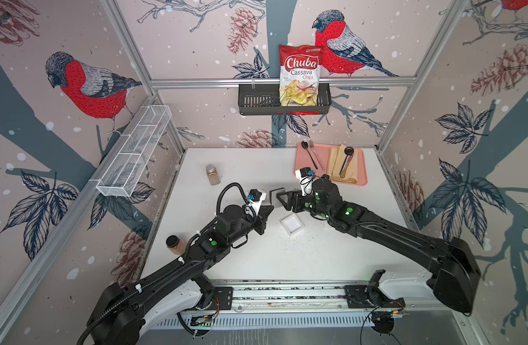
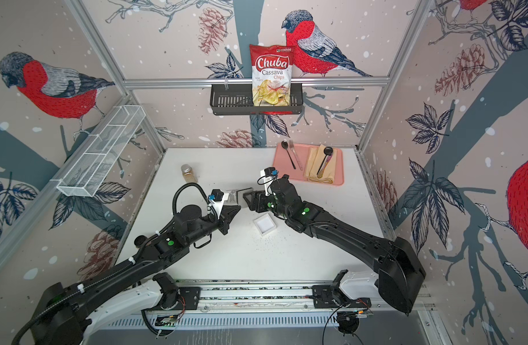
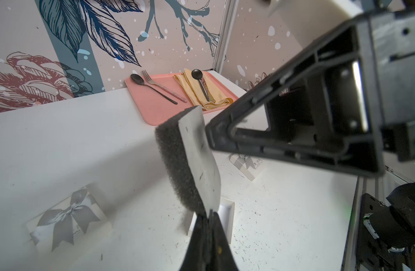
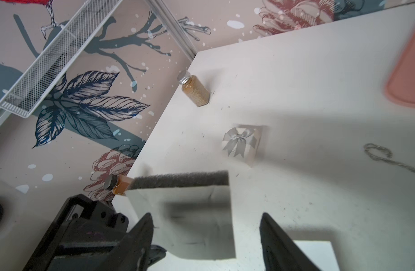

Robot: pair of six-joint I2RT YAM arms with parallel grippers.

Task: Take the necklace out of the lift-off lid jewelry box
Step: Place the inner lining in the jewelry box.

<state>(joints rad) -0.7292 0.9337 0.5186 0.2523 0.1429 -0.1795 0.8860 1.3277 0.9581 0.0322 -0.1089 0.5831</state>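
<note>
bench: white, flecked with dark specks, walled in by bird-and-pinecone paper.
necklace: thin chain lying flat on the bench, out to one side of the right hand and well apart from the jewelry box. It is blurred, its far end is cut off by the frame, and only the right wrist view shows it.
jewelry box: open white base on the bench, below and between the two hands. The right wrist view crops it.
lid: bow on top, off the box, flat on the bench beyond the left hand.
foam insert: grey foam with white card backing, held upright in the air between the hands.
left hand: closed on the foam insert's lower edge.
right hand: open, fingers spread wide about the card; one finger stands clear of it, and I cannot tell whether the other touches.
white piece: bow-printed, mostly hidden behind the right hand; what it is I cannot tell.
tray: pink, past the right hand, carrying cutlery and a napkin.
spice jar: upright, beyond the left hand.
</note>
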